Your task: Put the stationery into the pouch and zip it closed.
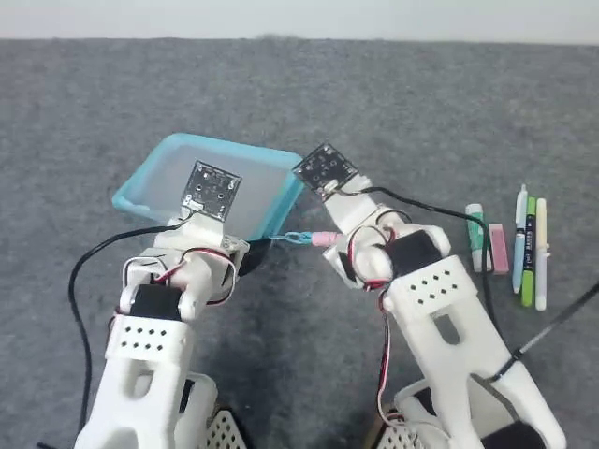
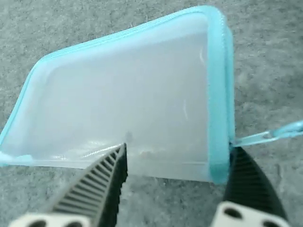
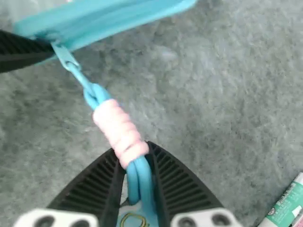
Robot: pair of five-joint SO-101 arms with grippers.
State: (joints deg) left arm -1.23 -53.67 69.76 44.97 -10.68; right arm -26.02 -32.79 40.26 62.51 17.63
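Right pincer (image 3: 136,158) clamps the pink-wrapped blue zip cord (image 3: 118,127) of the translucent blue-edged pouch (image 2: 128,94); left pincer (image 2: 177,153) open at its corner; coloured pens (image 1: 526,245) lie well apart, unpacked.

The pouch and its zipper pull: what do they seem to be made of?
The pouch: probably soft plastic, frosted and translucent, since the panel looks milky with faint shine; its teal edge looks woven. The zipper pull: apparently smooth teal cord with a pink ribbed wrap, possibly rubber or thread.
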